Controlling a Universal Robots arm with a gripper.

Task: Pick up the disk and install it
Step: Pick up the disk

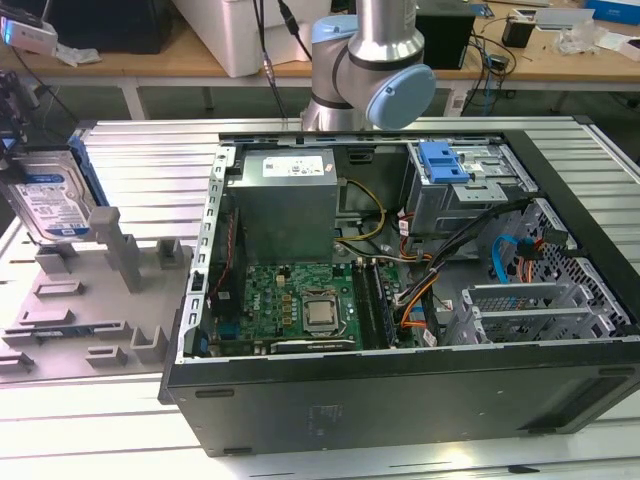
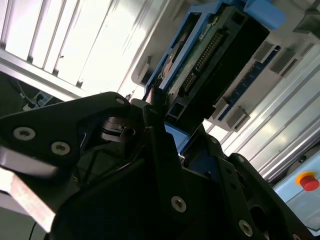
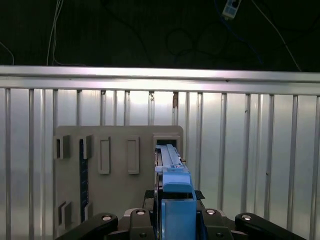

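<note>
The gripper [image 2: 172, 120] pinches the disk [image 1: 48, 195] by its blue frame, one finger on each side. The disk is tilted, right over the grey rack [image 1: 100, 290], at the exterior view's left. I cannot tell if it touches the rack. It is well apart from the open case [image 1: 400, 400].

The disk looks hard and flat and will not bend. I think it is a bit heavy. A bump or a drop could break it. Its metal face looks slippy, so the frame's sides seem best to hold.
</note>
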